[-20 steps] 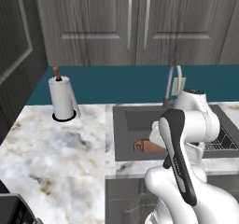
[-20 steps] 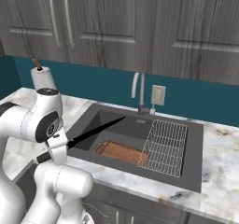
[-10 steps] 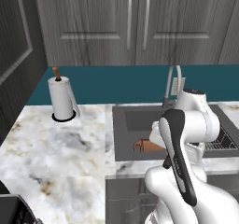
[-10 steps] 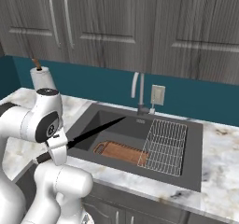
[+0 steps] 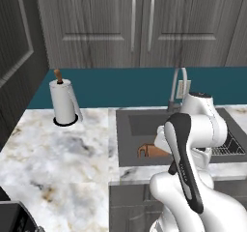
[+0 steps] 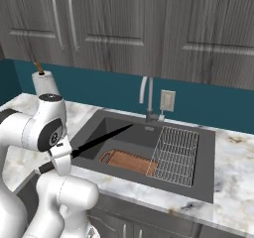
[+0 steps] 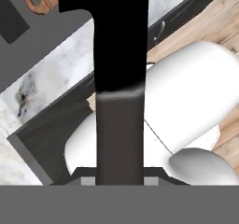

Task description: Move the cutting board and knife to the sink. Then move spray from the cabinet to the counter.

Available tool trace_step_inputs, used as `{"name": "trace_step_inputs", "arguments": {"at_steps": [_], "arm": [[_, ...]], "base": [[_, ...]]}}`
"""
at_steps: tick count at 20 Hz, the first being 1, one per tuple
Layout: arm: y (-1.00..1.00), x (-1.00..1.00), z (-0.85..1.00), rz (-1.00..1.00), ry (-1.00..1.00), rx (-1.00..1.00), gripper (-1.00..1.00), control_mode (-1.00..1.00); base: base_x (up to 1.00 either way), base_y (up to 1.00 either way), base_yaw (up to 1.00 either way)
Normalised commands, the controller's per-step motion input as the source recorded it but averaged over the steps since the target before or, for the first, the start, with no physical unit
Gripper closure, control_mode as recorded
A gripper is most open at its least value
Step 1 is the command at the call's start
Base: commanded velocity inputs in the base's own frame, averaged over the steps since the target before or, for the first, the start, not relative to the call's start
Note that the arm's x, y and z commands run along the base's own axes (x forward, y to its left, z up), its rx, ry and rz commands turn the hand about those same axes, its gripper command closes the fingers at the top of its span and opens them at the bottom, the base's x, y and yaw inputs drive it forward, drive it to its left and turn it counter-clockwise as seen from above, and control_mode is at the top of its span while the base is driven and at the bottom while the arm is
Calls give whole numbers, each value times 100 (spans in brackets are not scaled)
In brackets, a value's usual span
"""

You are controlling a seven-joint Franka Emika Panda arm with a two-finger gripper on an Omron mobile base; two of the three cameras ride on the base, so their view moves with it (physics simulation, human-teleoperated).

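The gripper (image 6: 63, 157) is closed on the dark grey handle of the knife (image 6: 101, 139), its jaws nearly together around it; in the hand view the handle rises straight up the middle and widens into the black blade. From the right base view the blade slants up and away from the hand, its point out over the back left part of the sink (image 6: 204, 182). The cutting board (image 6: 130, 161) already lies flat on the basin floor, just beside the wire rack (image 6: 176, 150), with the faucet (image 6: 147, 95) behind. So the knife step looks under way — next, lower the blade into the basin and let go. The spray is untouched; a paper towel roll (image 5: 63, 102) stands on the marble counter (image 5: 53, 153).
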Motion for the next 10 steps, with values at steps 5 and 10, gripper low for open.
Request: {"name": "trace_step_inputs", "arguments": {"at_steps": [5, 10], "arm": [[0, 7, -2, -5, 0, 0, 100, -100], [0, 38, -5, -8, 1, 0, 100, -100]], "base": [[0, 0, 0], [0, 0, 0]]}}
